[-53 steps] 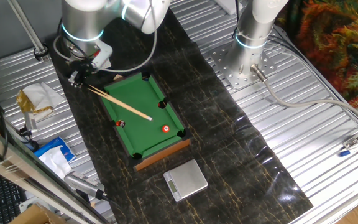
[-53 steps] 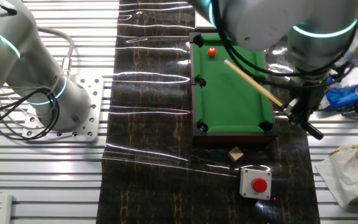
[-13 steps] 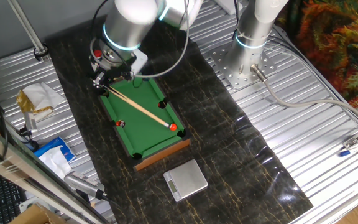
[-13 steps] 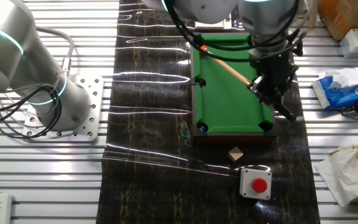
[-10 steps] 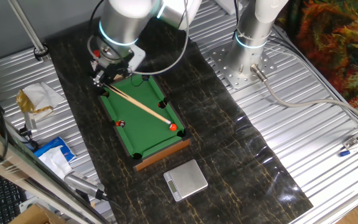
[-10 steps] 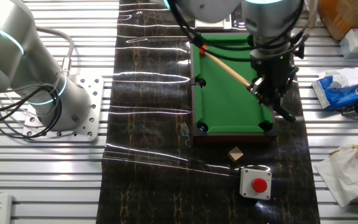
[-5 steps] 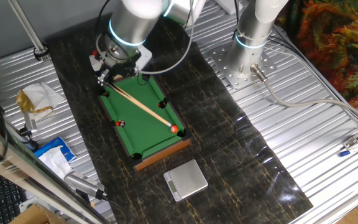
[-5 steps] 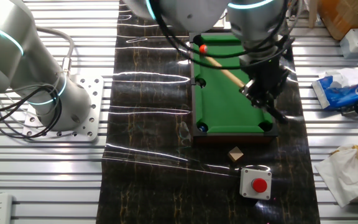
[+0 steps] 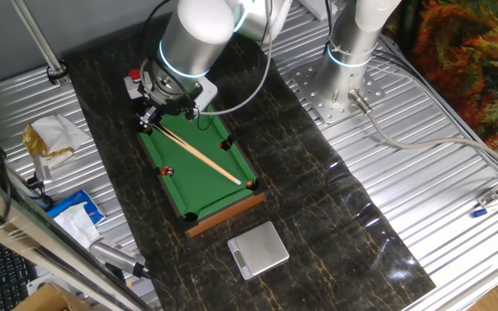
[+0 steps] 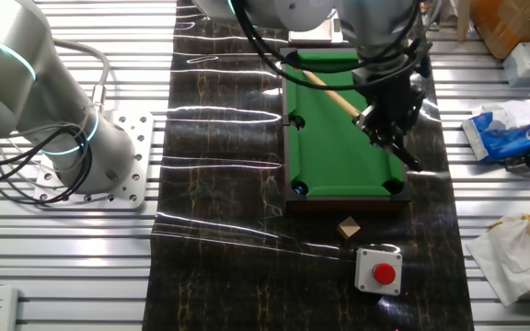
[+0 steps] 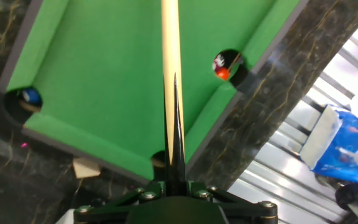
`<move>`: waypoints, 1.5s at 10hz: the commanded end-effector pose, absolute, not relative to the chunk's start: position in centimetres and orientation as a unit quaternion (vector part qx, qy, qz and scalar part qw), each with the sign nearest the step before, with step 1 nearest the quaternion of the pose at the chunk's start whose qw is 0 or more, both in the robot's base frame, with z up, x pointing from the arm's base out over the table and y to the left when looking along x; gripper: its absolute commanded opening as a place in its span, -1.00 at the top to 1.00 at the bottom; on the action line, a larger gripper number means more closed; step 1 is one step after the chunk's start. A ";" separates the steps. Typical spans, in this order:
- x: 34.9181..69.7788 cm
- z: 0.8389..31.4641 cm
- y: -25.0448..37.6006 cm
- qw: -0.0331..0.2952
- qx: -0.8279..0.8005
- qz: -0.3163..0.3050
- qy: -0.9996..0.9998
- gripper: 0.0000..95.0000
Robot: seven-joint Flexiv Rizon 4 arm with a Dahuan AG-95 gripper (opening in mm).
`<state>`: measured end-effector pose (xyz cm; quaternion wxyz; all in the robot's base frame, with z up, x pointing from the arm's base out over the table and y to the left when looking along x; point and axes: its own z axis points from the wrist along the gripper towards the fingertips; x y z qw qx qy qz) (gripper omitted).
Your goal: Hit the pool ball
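The green mini pool table (image 9: 199, 177) lies on the dark mat; it also shows in the other fixed view (image 10: 339, 138) and the hand view (image 11: 98, 68). My gripper (image 9: 153, 120) (image 10: 384, 125) (image 11: 174, 182) is shut on the wooden cue stick (image 9: 199, 153), which runs diagonally across the felt. The red pool ball (image 9: 250, 184) shows only as a small red speck at the corner pocket by the cue tip. It is hidden in the other views. The darker blackish-red ball (image 9: 167, 171) (image 11: 222, 66) sits at a side pocket.
A blue ball (image 11: 31, 96) sits in a corner pocket. A wooden cube (image 10: 348, 228) and a red button box (image 10: 378, 271) lie past the table's end. A scale (image 9: 259, 249), a blue tissue pack (image 10: 504, 138) and a second arm's base (image 9: 340, 95) stand around.
The gripper has pushed the cue forward along the table. The red ball has rolled from the cue tip into the corner pocket area.
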<state>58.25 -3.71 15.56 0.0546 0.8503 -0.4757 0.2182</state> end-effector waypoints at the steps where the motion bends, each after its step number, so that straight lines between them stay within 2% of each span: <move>1: 58.1 15.7 -3.7 0.058 0.851 0.220 -0.472 1.00; 3: 58.1 15.7 -3.7 0.051 0.847 0.217 -0.483 1.00; 8: 58.2 15.3 -4.1 -0.037 0.824 0.092 -0.557 1.00; 15: 58.0 12.4 -4.5 -0.031 0.809 0.106 -0.577 1.00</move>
